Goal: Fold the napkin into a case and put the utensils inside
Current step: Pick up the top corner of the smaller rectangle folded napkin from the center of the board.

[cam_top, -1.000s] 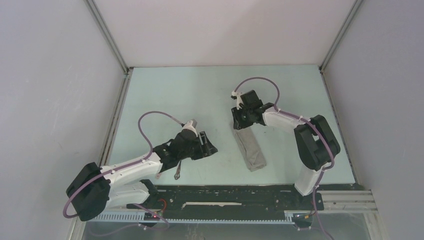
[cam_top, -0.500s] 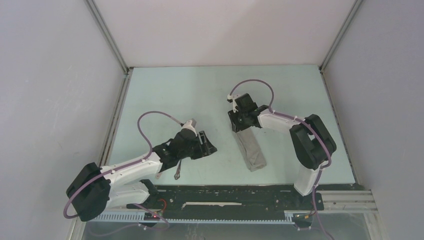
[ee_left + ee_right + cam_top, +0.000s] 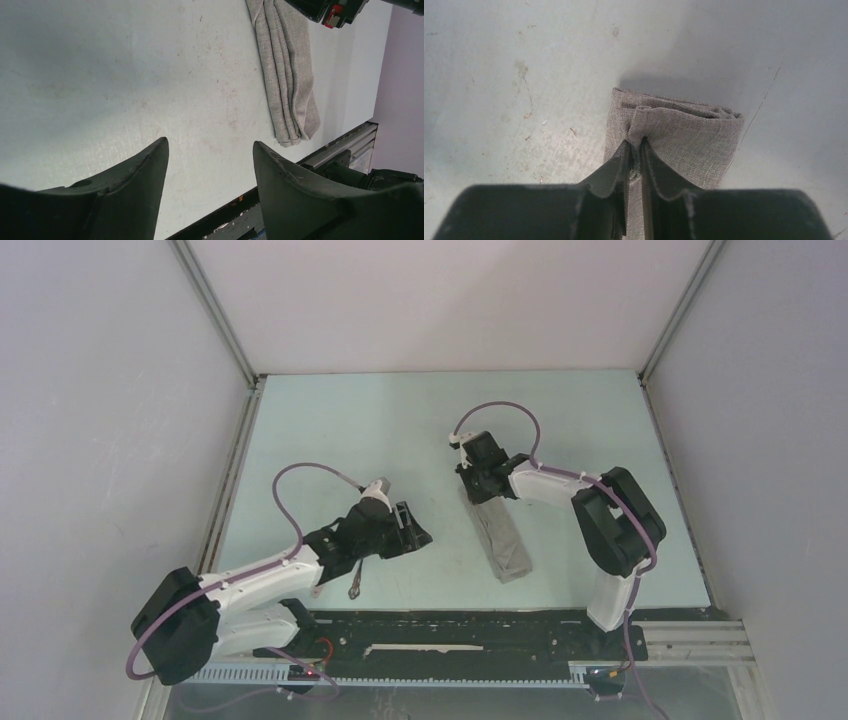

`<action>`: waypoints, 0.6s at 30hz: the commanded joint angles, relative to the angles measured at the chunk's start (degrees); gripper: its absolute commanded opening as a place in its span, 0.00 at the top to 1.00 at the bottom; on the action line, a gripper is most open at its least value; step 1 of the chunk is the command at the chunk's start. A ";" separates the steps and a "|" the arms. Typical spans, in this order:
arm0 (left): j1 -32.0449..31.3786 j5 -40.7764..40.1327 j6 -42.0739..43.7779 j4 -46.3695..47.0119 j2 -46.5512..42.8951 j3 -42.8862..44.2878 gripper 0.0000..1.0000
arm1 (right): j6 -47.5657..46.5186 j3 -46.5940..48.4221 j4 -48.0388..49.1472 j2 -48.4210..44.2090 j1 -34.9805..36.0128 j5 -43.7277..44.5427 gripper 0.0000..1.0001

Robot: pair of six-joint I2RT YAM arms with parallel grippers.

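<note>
The napkin [image 3: 506, 540] lies folded as a narrow grey case, running from the middle of the table toward the front right. My right gripper [image 3: 479, 486] is shut on a pinch of cloth at the case's far end [image 3: 684, 131]; the fingertips [image 3: 624, 152] squeeze a small ridge of fabric. My left gripper [image 3: 421, 534] is open and empty, hovering over bare table to the left of the case [image 3: 290, 85]. One slim metal utensil [image 3: 356, 583] pokes out from under the left arm near the front edge; I cannot tell which it is. The other is hidden.
The pale green table [image 3: 380, 430] is walled by grey panels on three sides. A black rail [image 3: 450, 635] with the arm bases runs along the front edge. The case's near end lies close to that rail [image 3: 330, 150].
My right gripper has sunk and turned slightly over the case's far end, still shut on the cloth. The left arm has barely moved.
</note>
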 commanded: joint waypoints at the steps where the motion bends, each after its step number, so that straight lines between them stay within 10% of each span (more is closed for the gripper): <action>1: 0.58 -1.55 2.44 0.65 -0.88 0.47 0.32 | -0.20 1.35 1.29 -0.51 0.68 1.56 0.87; 12: 0.56 3.58 13.25 2.83 13.21 14.42 0.35 | 4.28 1.30 -3.18 -5.42 -1.14 -4.34 1.00; 18: 0.58 5.06 18.42 3.42 23.95 23.29 0.55 | 9.77 -1.27 -2.37 -7.77 -5.02 -11.68 1.00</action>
